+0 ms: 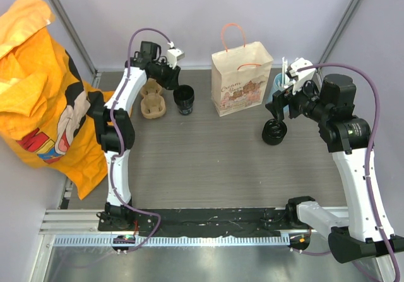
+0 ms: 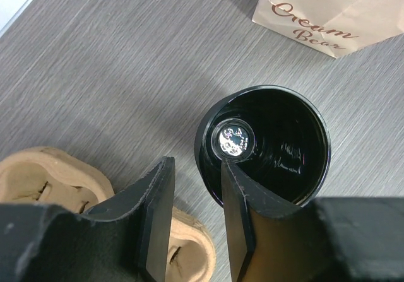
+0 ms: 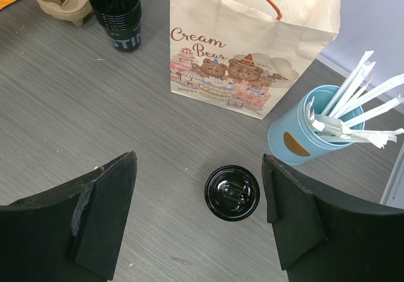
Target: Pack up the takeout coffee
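The takeout coffee stands in parts. A nested stack of black cups [image 1: 184, 100] [image 3: 117, 11] has no lid and sits left of the paper bag. A small pile of black round lids [image 1: 274, 132] [image 3: 232, 192] rests on the table at the right. My left gripper [image 1: 178, 83] [image 2: 196, 163] hangs over the stack [image 2: 278, 137], half closed. One finger is inside the rim and the other outside, with a strip of table between the outer finger and the cup wall. My right gripper [image 1: 281, 108] [image 3: 199, 158] is wide open above the lids and holds nothing.
The paper bag [image 1: 241, 83] [image 3: 246, 48] stands upright at the back centre. A light-blue cup of white straws [image 1: 281, 83] [image 3: 303, 137] is right of it. A brown pulp carrier [image 1: 152, 102] [image 2: 38, 175] lies beside the cup stack. Orange cloth [image 1: 38, 93] hangs at the far left.
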